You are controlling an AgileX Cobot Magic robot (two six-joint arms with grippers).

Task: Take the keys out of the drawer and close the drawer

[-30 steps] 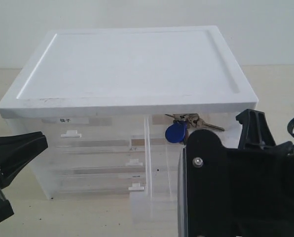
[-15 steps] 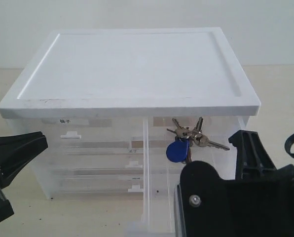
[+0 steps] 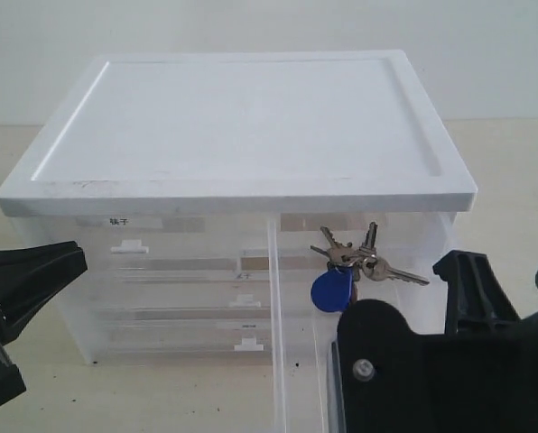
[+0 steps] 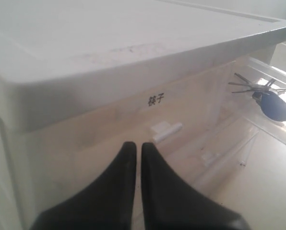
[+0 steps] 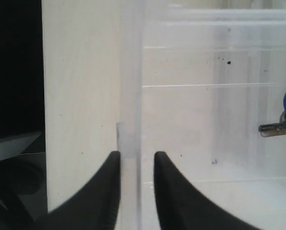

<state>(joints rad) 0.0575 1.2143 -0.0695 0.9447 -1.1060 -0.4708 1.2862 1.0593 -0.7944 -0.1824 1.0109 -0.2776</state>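
Right wrist view gives us the right hand [image 5: 136, 160] opening at the drawer [image 5: 205, 120], its two fingers releasing the clear front wall from either side. We see the keys [image 3: 357, 269] lying inside the open drawer, beyond that hand, between it and the white-topped cabinet [image 3: 242, 117]. Our left hand [image 4: 138, 158] hangs before the cabinet's other half, well apart from them, fingers all but touching, holding nothing.

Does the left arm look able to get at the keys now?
Probably yes: the drawer stands open, the keys lie uncovered, and the left gripper holds nothing; the right gripper at its front wall may crowd it.
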